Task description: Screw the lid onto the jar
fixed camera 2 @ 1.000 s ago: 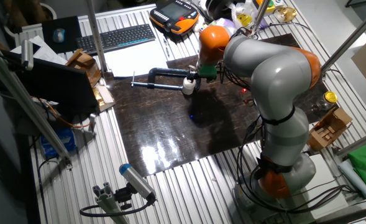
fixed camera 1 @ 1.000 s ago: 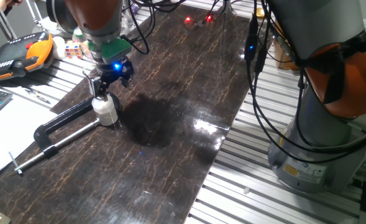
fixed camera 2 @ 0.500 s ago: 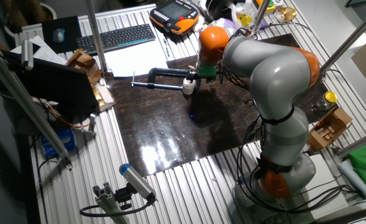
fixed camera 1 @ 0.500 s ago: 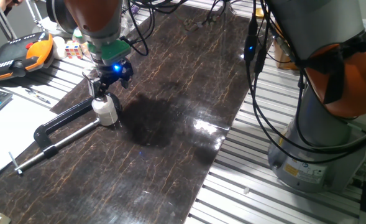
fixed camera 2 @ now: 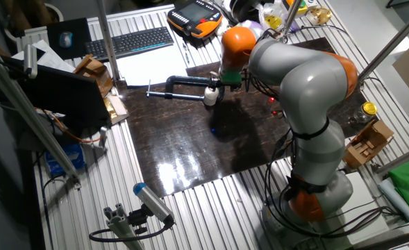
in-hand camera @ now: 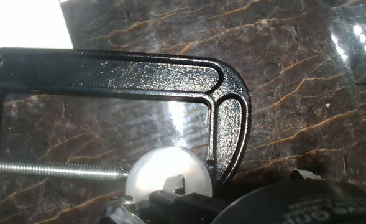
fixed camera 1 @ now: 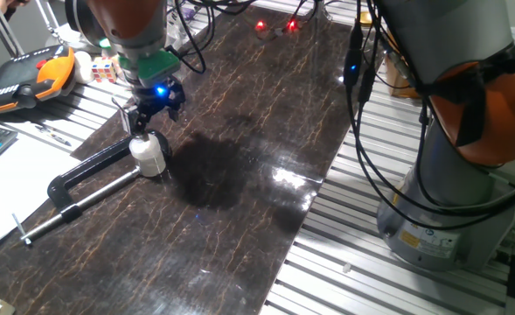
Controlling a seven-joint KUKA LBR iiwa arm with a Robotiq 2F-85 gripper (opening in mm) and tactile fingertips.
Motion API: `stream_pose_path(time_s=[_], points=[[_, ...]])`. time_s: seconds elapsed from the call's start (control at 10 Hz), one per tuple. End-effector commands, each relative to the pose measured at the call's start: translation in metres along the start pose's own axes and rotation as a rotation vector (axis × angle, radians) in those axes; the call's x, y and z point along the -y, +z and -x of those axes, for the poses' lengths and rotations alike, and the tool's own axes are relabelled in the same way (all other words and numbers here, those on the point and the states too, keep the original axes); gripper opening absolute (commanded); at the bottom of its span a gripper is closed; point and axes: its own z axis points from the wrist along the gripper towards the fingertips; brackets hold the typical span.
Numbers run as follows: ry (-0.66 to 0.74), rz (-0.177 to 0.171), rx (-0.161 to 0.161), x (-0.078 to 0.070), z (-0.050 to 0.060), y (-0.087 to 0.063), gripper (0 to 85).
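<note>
Leftmost on the dark marbled surface (fixed camera 1: pixel 240 175) lies a black C-clamp (fixed camera 1: pixel 82 179), its screw rod (in-hand camera: pixel 52 169) running toward the jar (fixed camera 1: pixel 149 156), which stands pinned in the clamp's mouth. Seated on top is the lid (in-hand camera: pixel 167 176), pale and round in the hand view, touching the clamp's frame at its right edge. Above it hang the fingers (fixed camera 1: pixel 152 112), just over the lid and apparently clear of it; whether they are parted or closed I cannot tell, since the hand view cuts them off. To finish well, I judge the fingers should centre squarely over the lid, grip its rim evenly, and turn without tilting, so the thread does not cross.
</note>
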Motion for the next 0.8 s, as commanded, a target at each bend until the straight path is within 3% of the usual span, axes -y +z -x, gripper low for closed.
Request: stream_pose_path(time_s=[0.0, 0.7], points=[[-0.005, 0.000, 0.005, 0.0029, 0.0006, 0.0010, 84.0], [-0.014, 0.002, 0.011, 0.0089, 0.0034, 0.0068, 83.7]])
